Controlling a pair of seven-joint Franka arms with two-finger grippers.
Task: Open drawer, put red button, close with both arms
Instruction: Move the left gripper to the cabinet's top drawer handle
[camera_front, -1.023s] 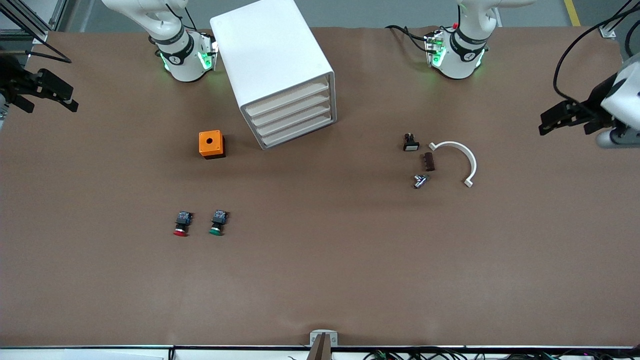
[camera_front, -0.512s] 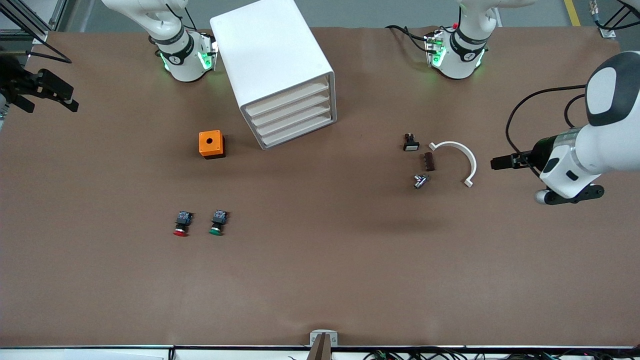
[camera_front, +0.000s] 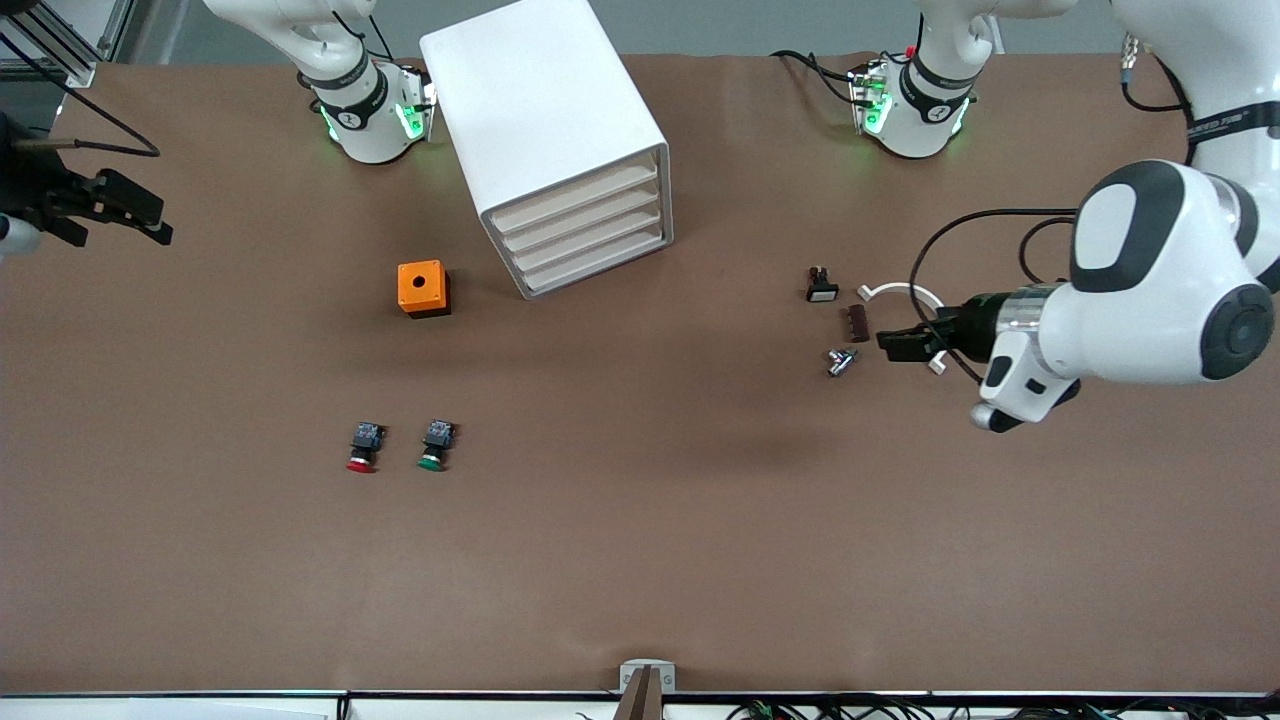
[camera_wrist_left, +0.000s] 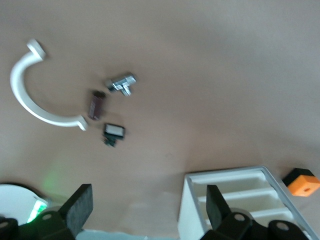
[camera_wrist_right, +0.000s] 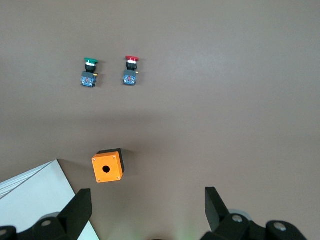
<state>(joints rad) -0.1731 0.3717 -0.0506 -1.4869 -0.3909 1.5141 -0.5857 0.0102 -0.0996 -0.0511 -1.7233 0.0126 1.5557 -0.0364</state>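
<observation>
The white cabinet (camera_front: 545, 140) stands between the two arm bases, and its uppermost drawer (camera_front: 575, 195) is shut. The red button (camera_front: 362, 448) lies on the brown table next to a green-capped twin (camera_front: 433, 446), both nearer the front camera than the cabinet. In the right wrist view the red button (camera_wrist_right: 131, 70) lies well away from my right gripper (camera_wrist_right: 147, 210), which is open and empty. That right gripper (camera_front: 140, 210) hangs over the table's edge at the right arm's end. My left gripper (camera_front: 895, 343) is open and empty, over a white curved piece (camera_front: 905, 292).
An orange box with a hole (camera_front: 422, 288) sits beside the cabinet, toward the right arm's end. Under the left gripper (camera_wrist_left: 148, 210) lie small parts: a black-and-white switch (camera_front: 821, 286), a brown block (camera_front: 858, 323) and a metal piece (camera_front: 841, 361). A bracket (camera_front: 646, 680) sits at the near table edge.
The left arm has swung in from its end of the table, bringing its gripper over the small parts. The right gripper has shifted slightly toward the middle.
</observation>
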